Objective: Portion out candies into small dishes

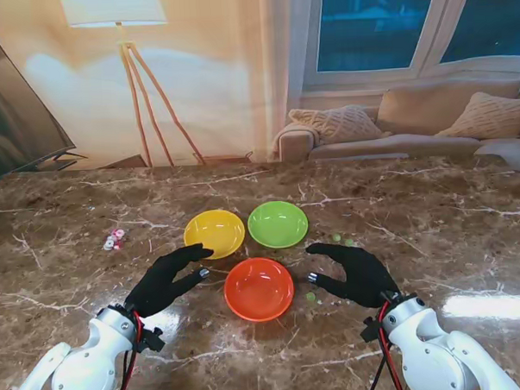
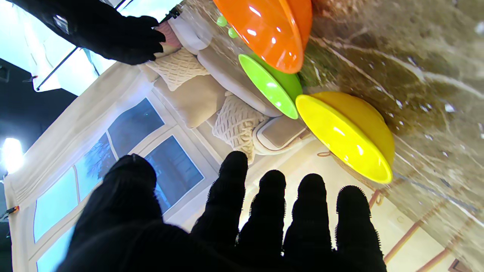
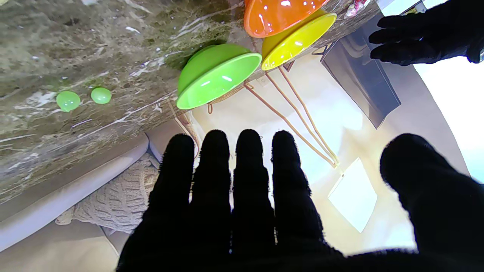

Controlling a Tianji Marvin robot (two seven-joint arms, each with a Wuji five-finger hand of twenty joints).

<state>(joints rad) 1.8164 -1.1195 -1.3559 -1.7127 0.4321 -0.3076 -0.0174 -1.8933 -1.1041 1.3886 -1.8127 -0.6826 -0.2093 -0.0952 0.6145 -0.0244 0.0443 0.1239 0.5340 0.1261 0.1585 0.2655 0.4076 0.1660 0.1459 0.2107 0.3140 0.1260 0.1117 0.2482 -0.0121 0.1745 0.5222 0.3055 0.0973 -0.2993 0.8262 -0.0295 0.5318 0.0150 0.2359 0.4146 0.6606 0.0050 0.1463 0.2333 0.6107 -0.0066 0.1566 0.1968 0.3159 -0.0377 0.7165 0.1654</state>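
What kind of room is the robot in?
Probably a living room in a home, or a set made to look like one. Behind the brown marble table stand a beige sofa with knitted cushions, a wooden tripod floor lamp with a white shade, and a dark flat screen at the left.

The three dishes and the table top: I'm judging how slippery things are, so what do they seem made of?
The yellow dish, green dish and orange dish look like glossy moulded plastic, perhaps melamine: flat solid colour, thin rims and sharp white glints. The table top looks like polished brown marble or a marble-print laminate: pale veins and a mirror-like glare of bright white light; which one I cannot tell.
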